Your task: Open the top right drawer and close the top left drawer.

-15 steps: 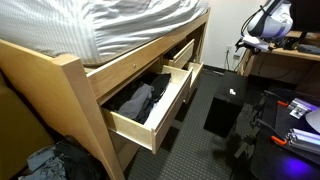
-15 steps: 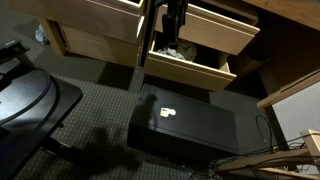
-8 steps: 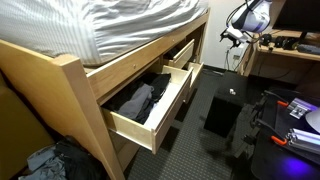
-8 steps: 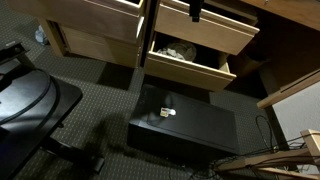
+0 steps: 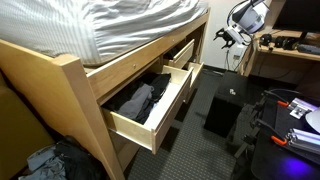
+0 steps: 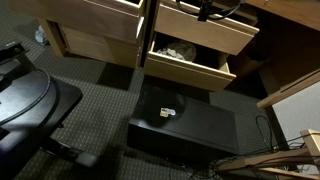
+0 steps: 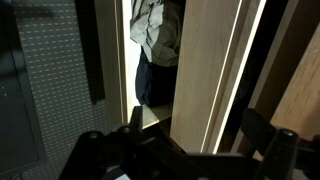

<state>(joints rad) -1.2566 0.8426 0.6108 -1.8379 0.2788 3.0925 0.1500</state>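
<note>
Now: top right drawer (image 5: pixel 183 54) stands partly out, pale wooden sides showing. Top left drawer (image 5: pixel 150 118) sits pulled far out beside it, dark clothes (image 5: pixel 135 100) inside. Within 1 s the gripper (image 5: pixel 228 36) has stayed off the drawer fronts; it hangs high, well apart from both. Jaws look wide and empty, though the wrist view is dim. Judgement: opening not done yet, next step, going to the top right drawer.

Pine bed frame (image 5: pixel 72 78), striped bedding (image 5: pixel 130 20) on top, dark carpet (image 6: pixel 100 100) (black case (image 6: pixel 190 128) resting on it)
</note>
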